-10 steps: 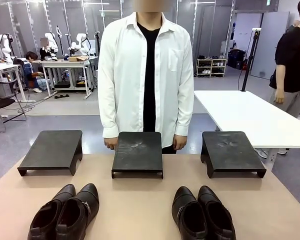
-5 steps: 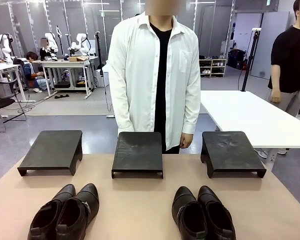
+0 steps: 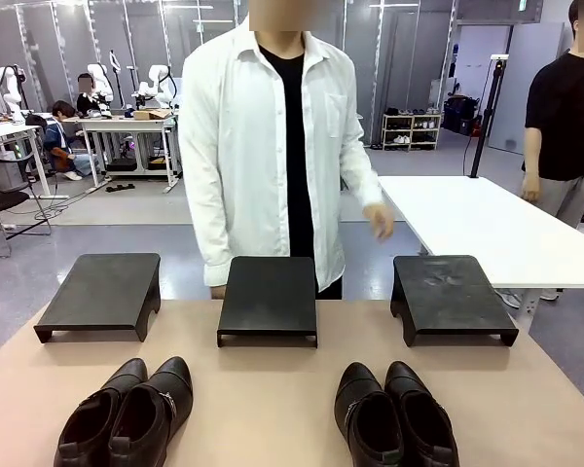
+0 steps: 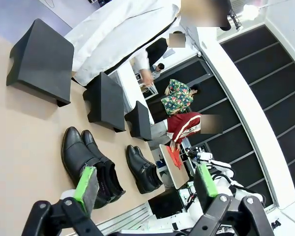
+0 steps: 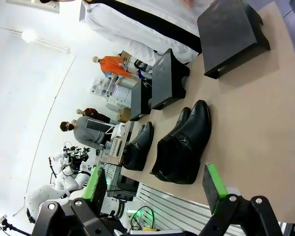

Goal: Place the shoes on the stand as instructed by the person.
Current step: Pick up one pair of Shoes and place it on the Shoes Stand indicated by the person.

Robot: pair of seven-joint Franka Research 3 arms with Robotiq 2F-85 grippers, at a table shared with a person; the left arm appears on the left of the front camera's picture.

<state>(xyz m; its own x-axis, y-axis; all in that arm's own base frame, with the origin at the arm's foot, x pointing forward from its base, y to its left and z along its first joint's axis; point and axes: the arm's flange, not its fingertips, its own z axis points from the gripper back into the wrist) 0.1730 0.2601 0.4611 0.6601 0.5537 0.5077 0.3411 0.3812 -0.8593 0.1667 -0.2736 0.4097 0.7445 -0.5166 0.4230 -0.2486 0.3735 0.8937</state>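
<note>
Two pairs of dark glossy shoes stand near the front of the tan table: the left pair [image 3: 128,413] and the right pair [image 3: 394,416]. Behind them sit three low black stands, left [image 3: 102,292], middle [image 3: 268,295] and right [image 3: 451,290], all bare. The person [image 3: 263,146] in a white shirt stands behind the middle stand with one hand [image 3: 379,220] raised toward the right stand. My left gripper [image 4: 145,181] is open short of the left pair [image 4: 86,162]. My right gripper [image 5: 155,183] is open short of the right pair [image 5: 184,145]. Neither holds anything.
A white table [image 3: 487,229] stands beyond the far right corner, and a second person in black [image 3: 565,107] is beside it. Bare tan tabletop [image 3: 273,399] lies between the two pairs and in front of the stands.
The person shifted sideways behind the middle stand and lifted one hand from hip height up toward the right stand. Shoes and stands have not moved.
</note>
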